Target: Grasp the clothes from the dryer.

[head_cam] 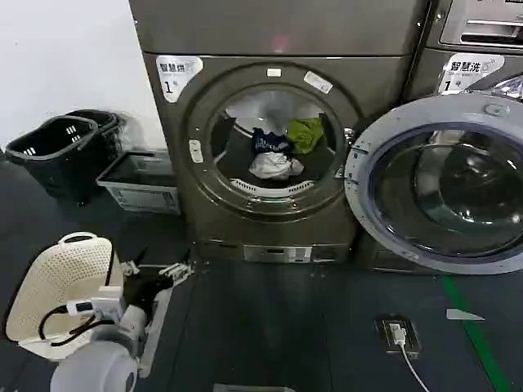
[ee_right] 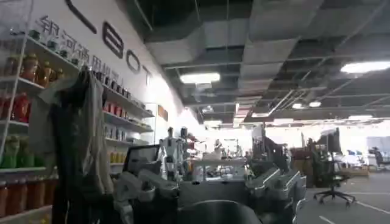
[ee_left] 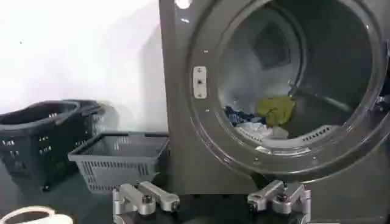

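Currently left gripper is hovering spread wide, low before the dryer; clothes are lying inside the drum, door hanging open. Right gripper is gaping, facing the room.

The dryer is done in bronze-grey metal, with small white stickers dotted around the porthole. Inside the drum, the clothes are seen as yellow-green, dark navy with pale print, and white-grey. Beside the dryer, a grey basket and black baskets are seen.
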Available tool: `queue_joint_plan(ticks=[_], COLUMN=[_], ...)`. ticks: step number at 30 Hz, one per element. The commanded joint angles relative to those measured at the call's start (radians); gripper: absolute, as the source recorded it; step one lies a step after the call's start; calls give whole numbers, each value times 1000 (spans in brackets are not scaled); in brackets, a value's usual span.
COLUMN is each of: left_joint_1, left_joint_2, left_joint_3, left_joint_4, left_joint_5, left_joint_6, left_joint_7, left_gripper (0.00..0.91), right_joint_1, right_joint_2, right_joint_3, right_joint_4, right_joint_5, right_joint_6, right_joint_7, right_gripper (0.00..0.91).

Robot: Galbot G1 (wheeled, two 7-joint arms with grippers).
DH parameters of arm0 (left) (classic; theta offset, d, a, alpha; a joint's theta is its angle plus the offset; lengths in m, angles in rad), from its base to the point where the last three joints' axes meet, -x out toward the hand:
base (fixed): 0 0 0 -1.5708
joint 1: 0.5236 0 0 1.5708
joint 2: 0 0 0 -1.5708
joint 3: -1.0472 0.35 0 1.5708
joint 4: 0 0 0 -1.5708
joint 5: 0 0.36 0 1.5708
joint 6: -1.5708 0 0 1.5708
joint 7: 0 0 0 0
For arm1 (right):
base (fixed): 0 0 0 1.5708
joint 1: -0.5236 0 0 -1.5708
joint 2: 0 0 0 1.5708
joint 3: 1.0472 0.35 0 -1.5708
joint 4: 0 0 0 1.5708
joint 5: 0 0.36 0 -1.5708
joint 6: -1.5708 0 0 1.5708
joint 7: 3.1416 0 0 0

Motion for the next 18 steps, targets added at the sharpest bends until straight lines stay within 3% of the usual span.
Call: queue_joint_plan(ticks=[1,18], left_joint_1=[5,12], left_joint_2=[0,-1], left_joint_3=[3,7], left_joint_4=[-4,-12], left_joint_5=[11,13], left_joint_6=[49,49], left_joint_7=[1,1], left_gripper=[907,907], right_joint_1=[2,7], right_joint_2=[1,7], right_joint_3=[-24,-37], right_joint_4=[-10,-23], right_joint_5=[23,13], right_joint_6=[78,85], right_joint_7=[48,70], right_gripper=[907,907])
